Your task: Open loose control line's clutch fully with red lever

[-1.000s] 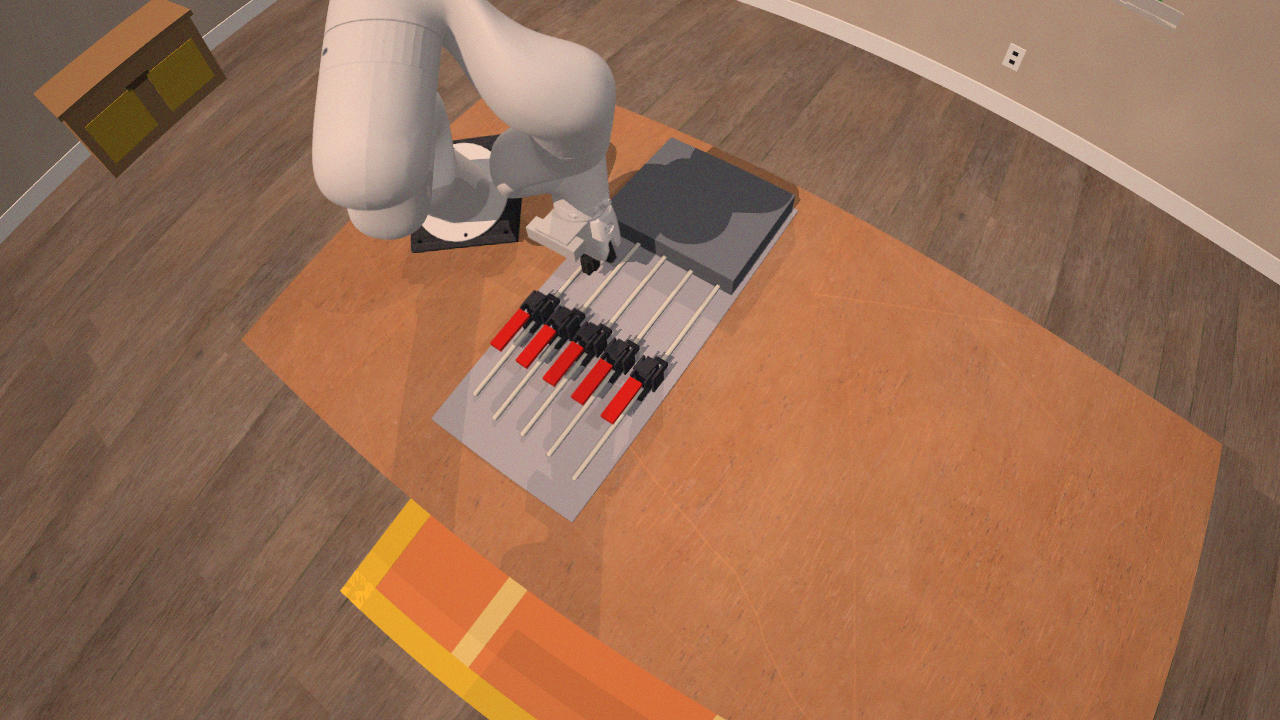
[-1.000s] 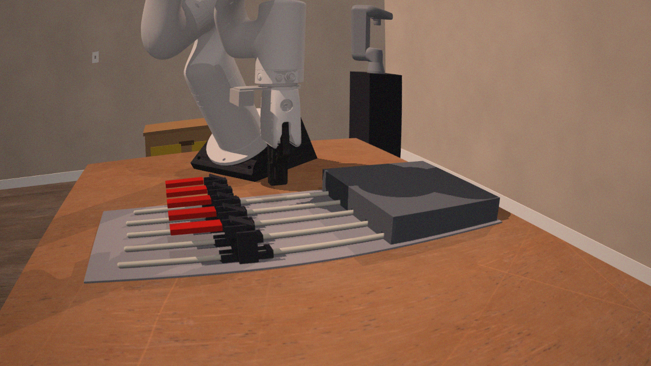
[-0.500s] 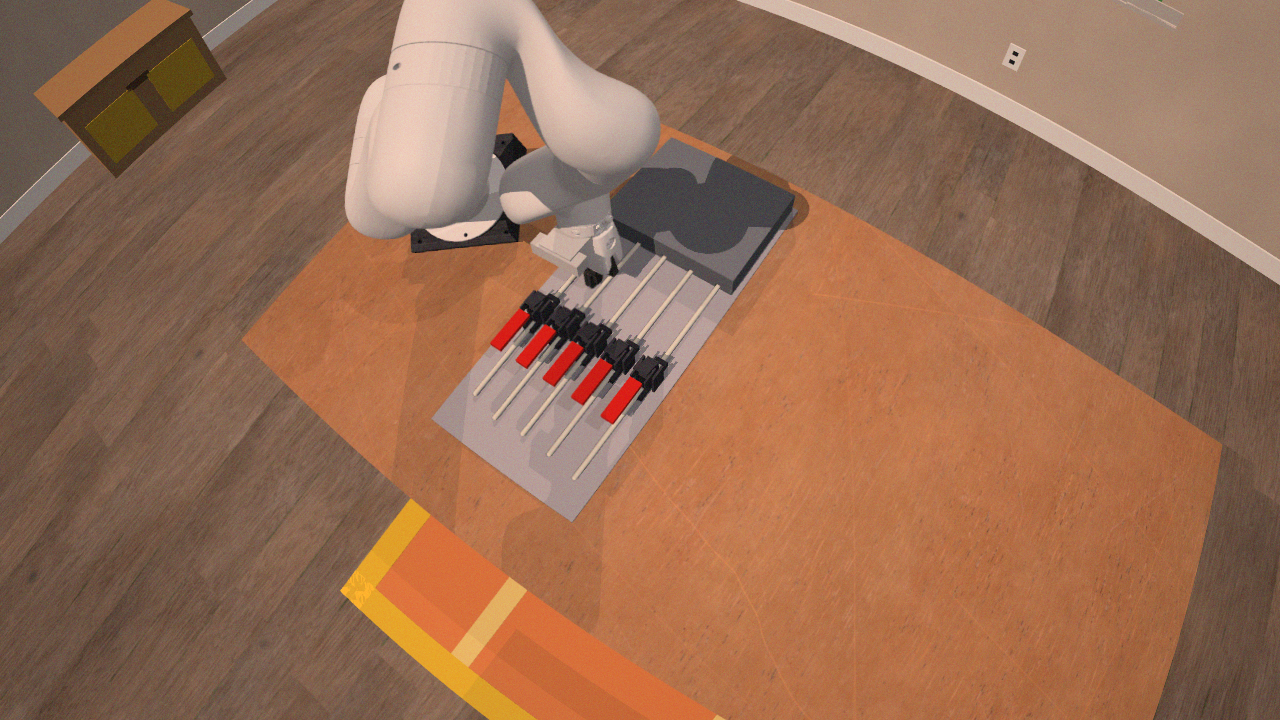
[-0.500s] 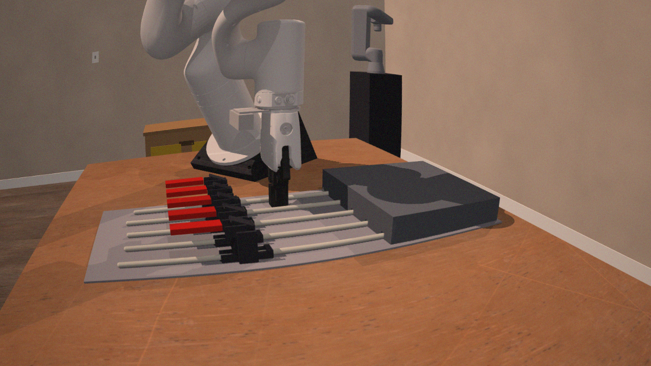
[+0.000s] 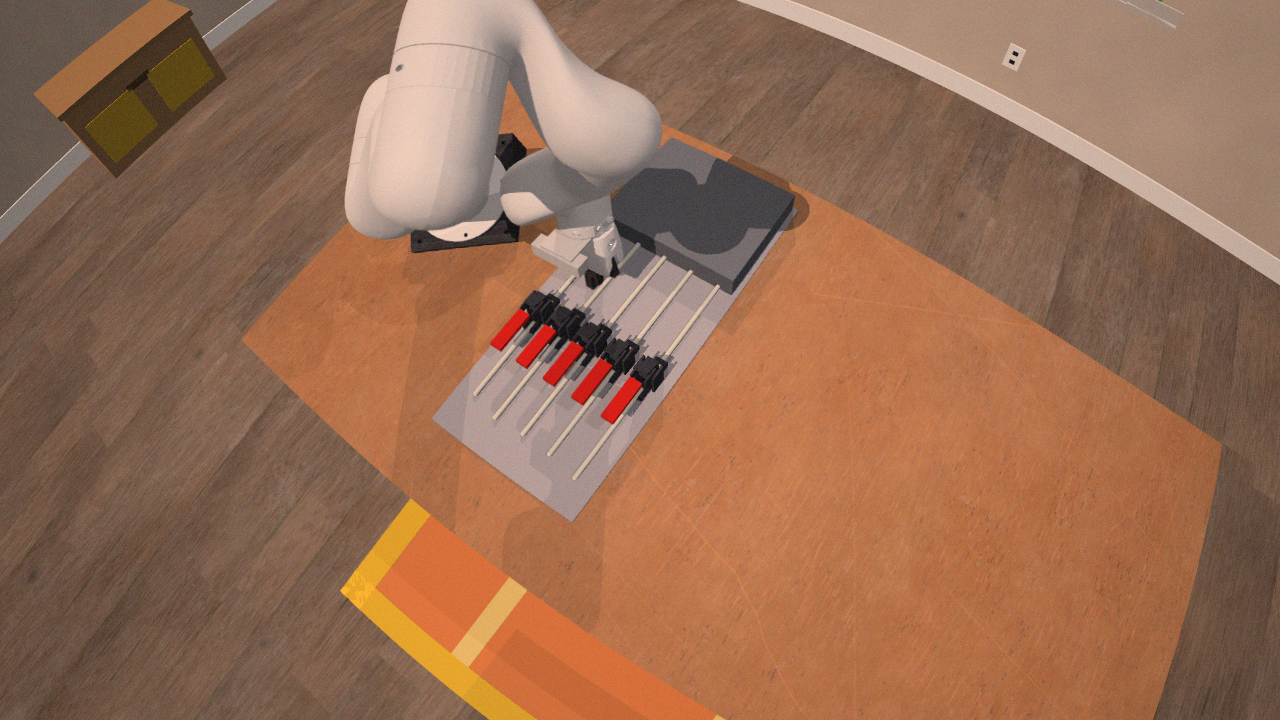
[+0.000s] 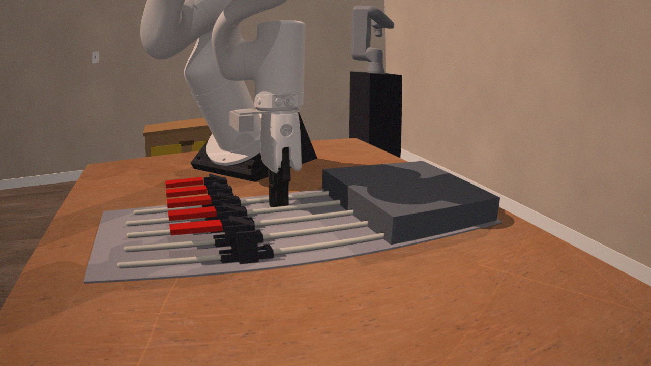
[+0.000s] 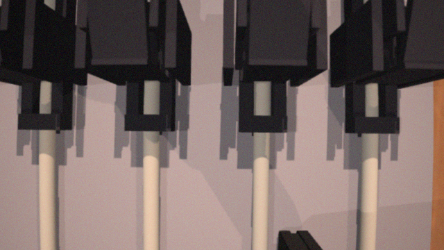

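Five pale control lines [image 5: 666, 304] [image 6: 314, 218] [image 7: 260, 194] run over a grey baseplate [image 5: 501, 447] [image 6: 104, 254] [image 7: 205, 194] into the grey console [image 5: 707, 223] [image 6: 409, 200]. Each passes through a black clutch [image 5: 590, 335] [image 6: 241, 236] [image 7: 281, 35] with a red lever [image 5: 563, 362] [image 6: 188, 201]; all the levers lie flat. My gripper [image 5: 592, 279] [image 6: 278, 200] [image 7: 298, 239] is shut on nothing. It points straight down, low over the plate, in the gap between the two lines nearest the robot base, between the clutches and the console.
The arm's black base [image 5: 465, 234] stands just behind the plate. A black pedestal [image 6: 375, 109] stands at the table's far corner. A wooden cabinet [image 5: 129, 80] [image 6: 173, 136] stands on the floor beyond. An orange and yellow strip [image 5: 465, 626] lies off the table's near side.
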You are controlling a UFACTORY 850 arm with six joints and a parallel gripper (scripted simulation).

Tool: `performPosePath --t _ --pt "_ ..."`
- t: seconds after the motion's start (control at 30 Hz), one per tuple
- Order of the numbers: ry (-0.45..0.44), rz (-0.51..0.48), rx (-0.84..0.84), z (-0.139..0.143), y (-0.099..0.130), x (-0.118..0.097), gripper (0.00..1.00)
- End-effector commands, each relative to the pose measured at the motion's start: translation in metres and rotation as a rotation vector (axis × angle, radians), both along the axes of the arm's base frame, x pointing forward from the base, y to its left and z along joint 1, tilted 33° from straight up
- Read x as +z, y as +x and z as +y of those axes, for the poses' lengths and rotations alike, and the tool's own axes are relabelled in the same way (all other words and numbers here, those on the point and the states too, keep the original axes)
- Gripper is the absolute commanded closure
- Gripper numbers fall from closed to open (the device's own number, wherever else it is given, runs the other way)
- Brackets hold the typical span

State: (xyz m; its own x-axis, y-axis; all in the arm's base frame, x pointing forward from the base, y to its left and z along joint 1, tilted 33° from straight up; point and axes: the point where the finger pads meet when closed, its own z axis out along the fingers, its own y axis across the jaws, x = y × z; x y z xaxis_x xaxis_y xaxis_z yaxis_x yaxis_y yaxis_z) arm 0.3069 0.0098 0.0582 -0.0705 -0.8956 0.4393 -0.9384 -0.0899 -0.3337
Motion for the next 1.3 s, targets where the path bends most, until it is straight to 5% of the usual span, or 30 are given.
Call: performPosePath --t 0.0,1.27 --pt "0.0 0.0 0.0 0.0 0.002 0.001 1.0" --pt "0.0 0.0 0.0 0.003 0.031 0.011 1.0"
